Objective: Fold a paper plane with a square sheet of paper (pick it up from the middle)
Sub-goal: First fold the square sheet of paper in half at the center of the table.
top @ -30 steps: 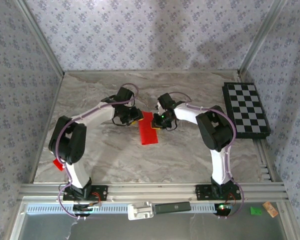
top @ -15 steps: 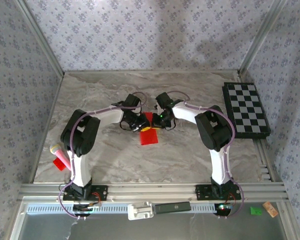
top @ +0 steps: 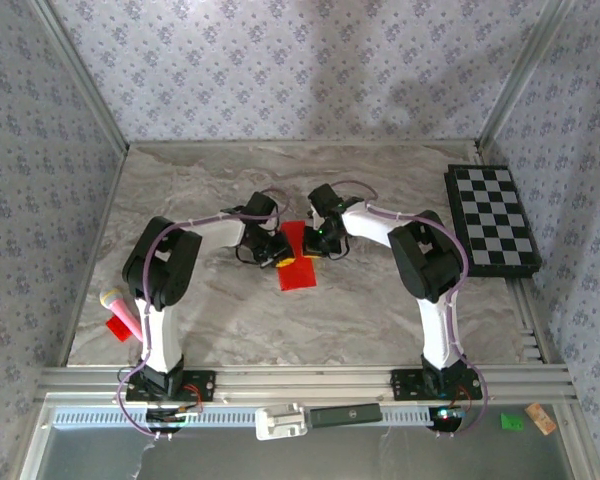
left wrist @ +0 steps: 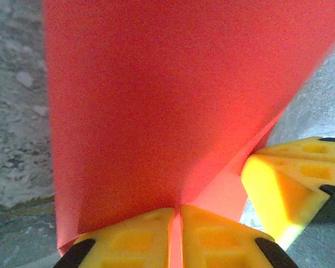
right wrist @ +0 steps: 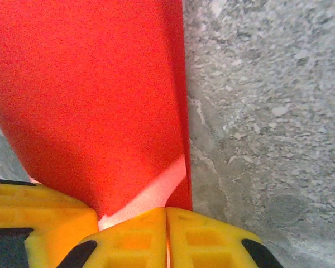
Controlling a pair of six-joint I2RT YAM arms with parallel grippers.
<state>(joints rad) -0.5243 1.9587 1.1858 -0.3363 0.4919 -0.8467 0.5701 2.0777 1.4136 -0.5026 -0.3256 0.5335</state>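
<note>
Paper first: the square sheet of paper (top: 298, 276) is now a folded, narrow red strip on the marbled table (top: 380, 310), well to the left of the chequered board (top: 492, 218) and about level with that board's near half. Its long axis runs from far to near, roughly parallel to the board's long side, with the near end drifting slightly toward the board. The near end lies flat and looks a little wider. The far end sits between the two grippers.

The left gripper (top: 282, 258) reaches the strip from the side away from the board. In its wrist view, its yellow fingers are pressed together (left wrist: 176, 216) with only a thin line of red between them, so they pinch the sheet (left wrist: 156, 100) at an edge. From there the paper spreads wide and shows a crease running off to the right.

The right gripper (top: 314, 249) comes in from the board side. Its own camera shows its jaws likewise closed (right wrist: 166, 216) on the sheet (right wrist: 89, 84), nipping a folded edge, with bare table beside it.

The two grippers sit just beside each other on the paper. Each wrist view catches a yellow finger of the other arm: the right arm's (left wrist: 279, 187) and the left arm's (right wrist: 39, 207).
</note>
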